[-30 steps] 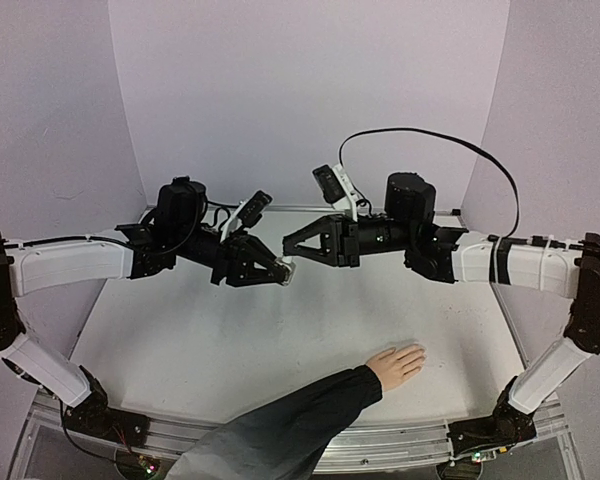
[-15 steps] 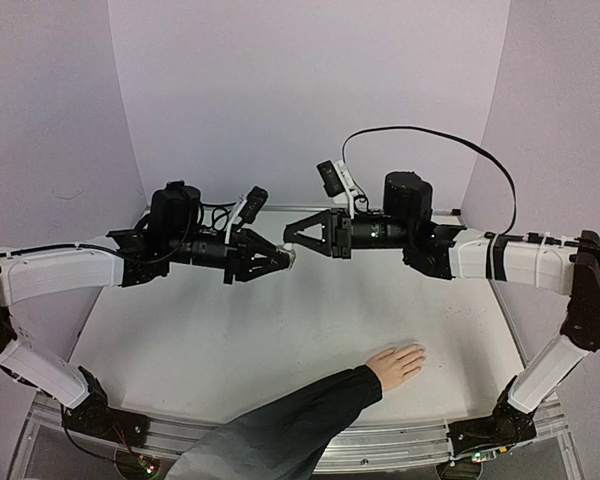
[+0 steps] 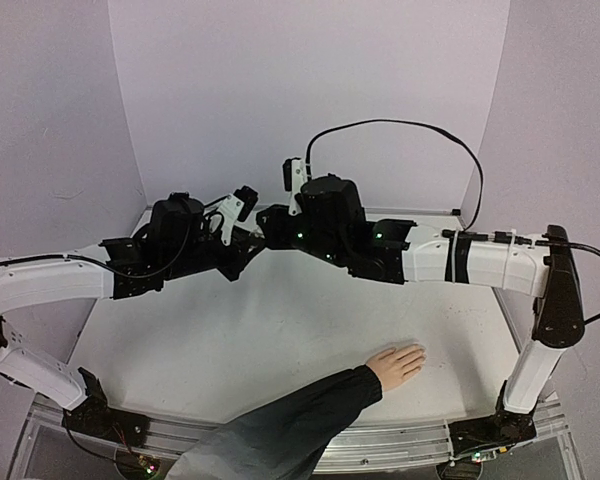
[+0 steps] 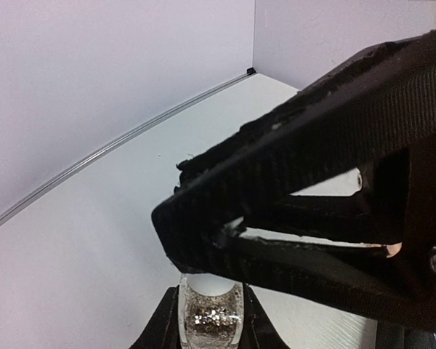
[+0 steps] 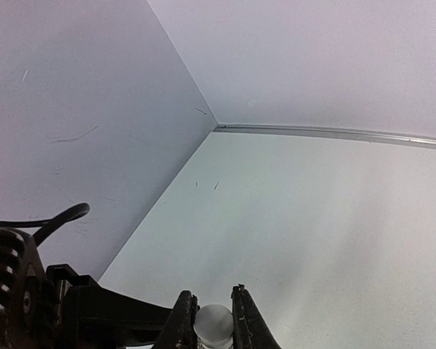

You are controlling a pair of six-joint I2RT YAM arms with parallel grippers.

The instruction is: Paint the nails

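Both arms meet in mid-air above the back of the tabletop. The left gripper is clamped on a small glass bottle of glittery polish. The right gripper is pinched narrow on a rounded white cap, apparently the bottle's. The hand lies flat near the front right edge, well apart from both; its nails are too small to inspect. Judged stage: opening the bottle, with all painting not yet begun.

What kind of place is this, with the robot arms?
Probably a robot test booth, not a nail salon: plain lilac walls box in a white table, and a sleeved hand lies there.
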